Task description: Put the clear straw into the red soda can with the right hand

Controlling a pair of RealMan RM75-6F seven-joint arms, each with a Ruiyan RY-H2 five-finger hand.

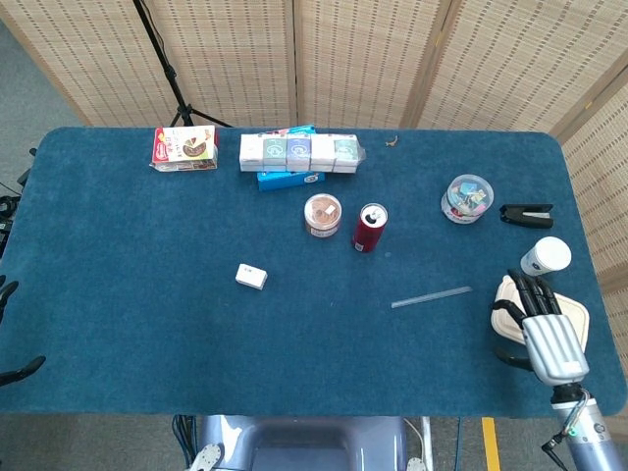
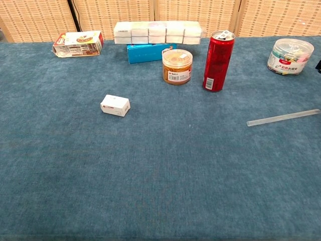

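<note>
The clear straw point(image 1: 432, 296) point(image 2: 283, 118) lies flat on the blue cloth, right of centre. The red soda can point(image 1: 369, 228) point(image 2: 217, 61) stands upright with its top open, up and to the left of the straw. In the head view my right hand point(image 1: 543, 329) hovers over the beige clamshell box at the table's right front, fingers spread, holding nothing, well right of the straw. Only dark fingertips of my left hand point(image 1: 12, 368) show at the left edge of the head view. Neither hand appears in the chest view.
A small jar point(image 1: 322, 214) stands just left of the can. Behind it are a row of cartons point(image 1: 299, 151), a blue box point(image 1: 287, 179) and a snack box point(image 1: 184, 147). A white box point(image 1: 251, 277) lies mid-left. A tub of binder clips, stapler point(image 1: 526, 214), white cup point(image 1: 545, 256) and clamshell box point(image 1: 577, 316) crowd the right.
</note>
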